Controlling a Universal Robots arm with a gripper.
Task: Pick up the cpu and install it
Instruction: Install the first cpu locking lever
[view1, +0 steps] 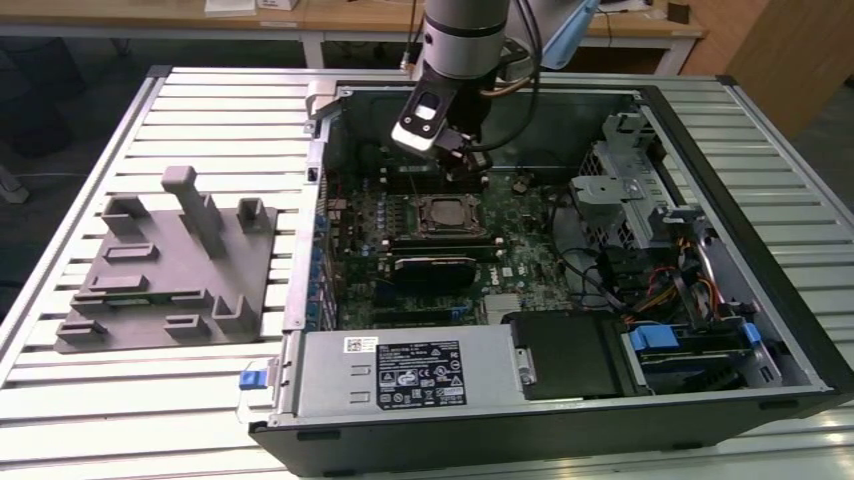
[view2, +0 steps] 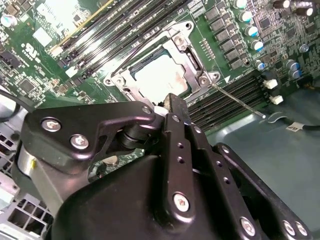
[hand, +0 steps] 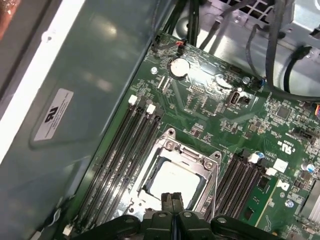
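An open computer case (view1: 787, 330) lies on its side on a slatted metal table (view1: 80, 395), seen from above in the exterior view. Inside it sits a green circuit board (view1: 514, 255). Near the middle of the board is a square metal socket frame (view1: 442, 215), and the cpu (view1: 443, 214) rests flat inside that frame.

The robot arm (view1: 463, 35) reaches down from the twelve o'clock edge of the exterior view. Its gripper (view1: 454, 150) hangs above the board, at about twelve o'clock from the socket frame and near it, not touching the chip.

In the first wrist view the cpu (hand: 177, 182) shows as a pale silver square seated in the socket frame (hand: 167, 150), with rows of dark memory slots (hand: 117, 160) on either side. The gripper (hand: 172, 200) has its two black fingers (hand: 166, 202) pressed together with nothing between them, and their tips sit just above the chip's near edge.

In the second wrist view the gripper (view2: 172, 100) fills the foreground, with the cpu (view2: 159, 77) just beyond the fingertip (view2: 175, 102), bright under the light inside the frame. A thin metal lever (view2: 235, 100) runs outward from the frame's corner.

On the table, at nine o'clock from the case in the exterior view and well apart from the chip, stands a grey plastic fixture (view1: 174, 270) with upright posts. At six o'clock inside the case lies a grey power supply box (view1: 400, 375).
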